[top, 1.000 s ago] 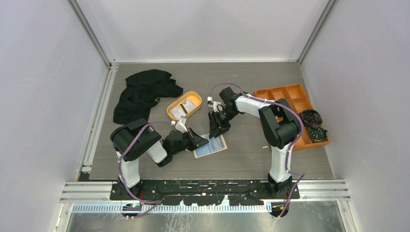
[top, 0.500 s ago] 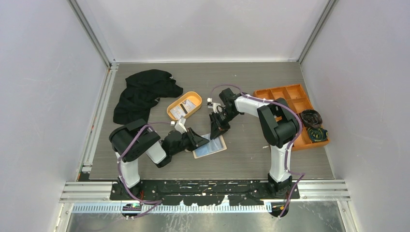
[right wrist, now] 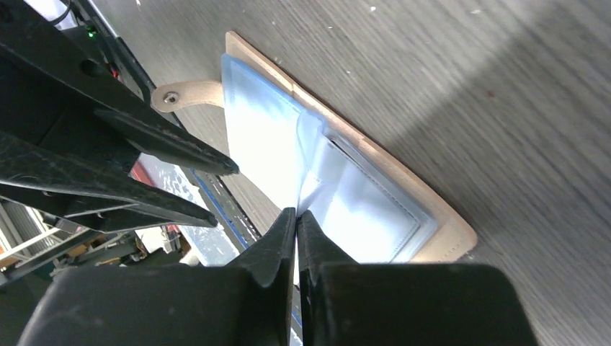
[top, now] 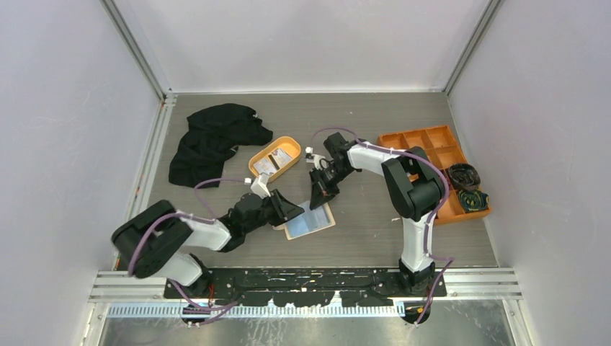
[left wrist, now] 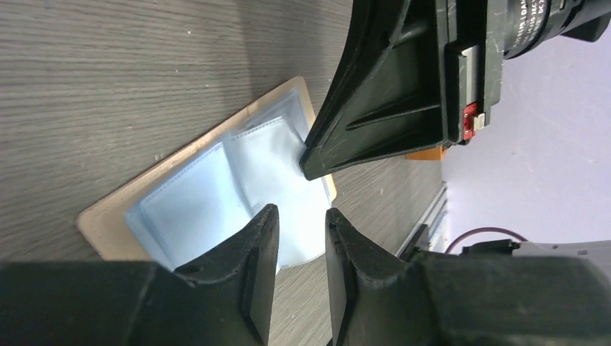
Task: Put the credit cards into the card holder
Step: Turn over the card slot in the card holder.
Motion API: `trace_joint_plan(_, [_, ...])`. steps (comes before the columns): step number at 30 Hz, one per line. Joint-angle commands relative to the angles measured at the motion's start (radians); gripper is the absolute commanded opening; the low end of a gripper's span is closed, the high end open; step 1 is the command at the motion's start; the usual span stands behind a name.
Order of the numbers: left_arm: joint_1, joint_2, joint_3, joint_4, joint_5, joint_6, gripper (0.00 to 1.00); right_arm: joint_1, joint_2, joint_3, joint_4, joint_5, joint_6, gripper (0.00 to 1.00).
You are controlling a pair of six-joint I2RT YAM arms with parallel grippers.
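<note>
The card holder [top: 311, 220] lies open on the desk at the centre of the overhead view, and its pockets look empty. The cards [top: 279, 157] sit in the orange tray [top: 253, 167] up and left of it, so I judge none are loaded yet. My right end effector [right wrist: 296, 215] is closed, seemingly pinching a pocket lip. My left end effector [left wrist: 297, 234] hovers part-open, holding nothing.

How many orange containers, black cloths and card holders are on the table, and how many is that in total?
Orange containers: 2, the tray and the box
Black cloth: 1
Card holder: 1
Total: 4
</note>
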Motion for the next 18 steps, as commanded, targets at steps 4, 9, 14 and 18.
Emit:
trace_joint_plan(4, [-0.002,-0.42,0.07,-0.633,-0.146,0.19,0.4,0.069,-0.039,0.035,0.041,-0.028,0.054,0.12])
trace_joint_plan(9, [-0.001,-0.78,0.131,-1.027,-0.284,0.289,0.61,0.168,0.001,0.091,0.029,0.018,0.052,0.34])
trace_joint_plan(14, [0.001,-0.997,0.113,-1.16,-0.272,0.288,0.73,0.24,0.017,0.134,-0.011,0.016,0.001,0.53])
trace_joint_plan(18, [0.0,-1.037,0.084,-1.13,-0.215,0.28,0.78,0.25,0.003,0.136,-0.03,-0.01,-0.025,0.6])
